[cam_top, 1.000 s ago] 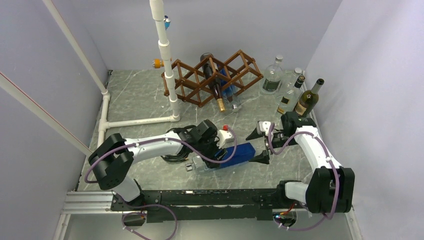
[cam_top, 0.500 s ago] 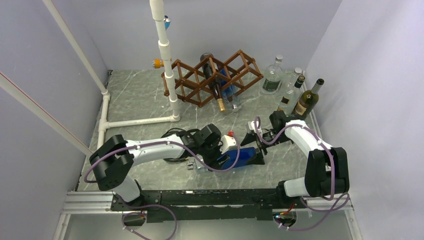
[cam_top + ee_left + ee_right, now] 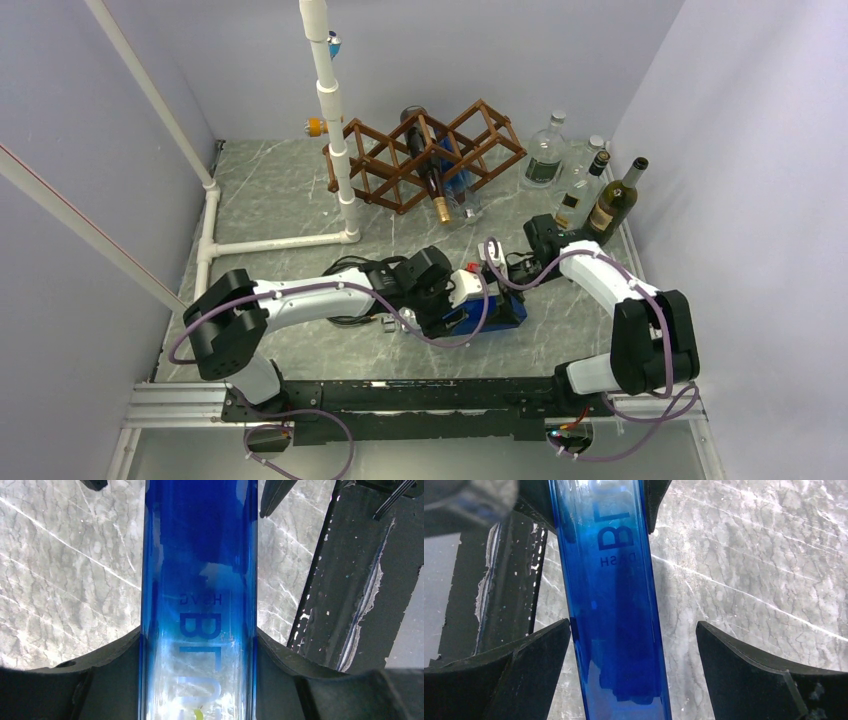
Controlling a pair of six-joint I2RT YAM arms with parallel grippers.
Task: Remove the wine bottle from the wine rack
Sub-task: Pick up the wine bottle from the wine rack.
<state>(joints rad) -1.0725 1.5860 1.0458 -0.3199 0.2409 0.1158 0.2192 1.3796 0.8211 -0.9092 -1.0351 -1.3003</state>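
Lower centre of top view: blue wine bottle, well apart from wine rack, long axis left-right. Left fingers pinch it; right fingers spread, straddling it.

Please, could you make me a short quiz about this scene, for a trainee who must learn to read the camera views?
1. True or false: the blue bottle lies inside the wine rack.
2. Which jaws are clamped on the blue bottle? A) those of the left gripper; B) those of the right gripper; C) neither.
3. Fill in the missing word: the jaws of the right gripper stand ____, one on each side of the bottle.

Key: 1 false, it is out of the rack, over the table; 2 A; 3 open.
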